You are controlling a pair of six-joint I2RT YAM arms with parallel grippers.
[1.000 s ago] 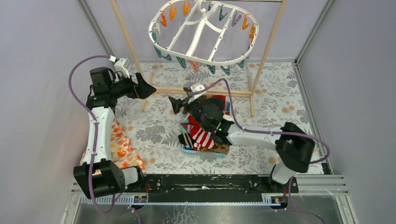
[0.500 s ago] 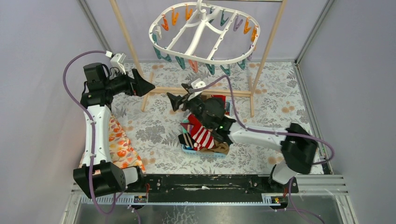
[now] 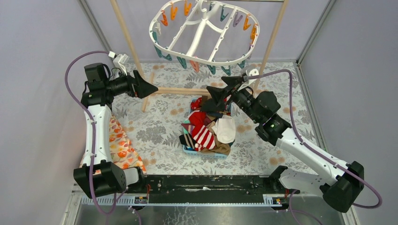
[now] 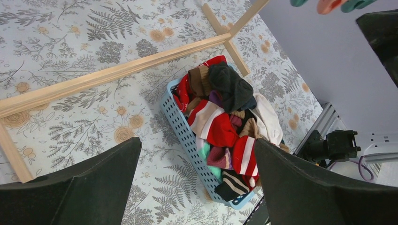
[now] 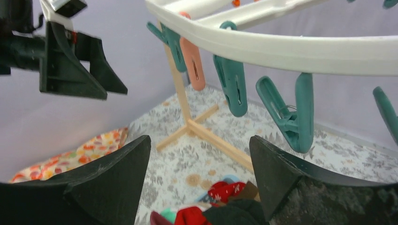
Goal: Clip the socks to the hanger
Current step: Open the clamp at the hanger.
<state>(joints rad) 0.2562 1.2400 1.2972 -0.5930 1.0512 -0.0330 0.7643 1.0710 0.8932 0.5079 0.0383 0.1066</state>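
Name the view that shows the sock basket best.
Left wrist: it looks down on the basket close up, socks distinct. Top external shows it small; right wrist catches only some socks at the frame's bottom edge.

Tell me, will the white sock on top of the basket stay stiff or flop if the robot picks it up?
Probably floppy: the white sock lies slumped over the other socks, so it would likely dangle. It looks like soft fabric, so likely light. Lying on top of the pile in the blue basket, it may lift free easily.
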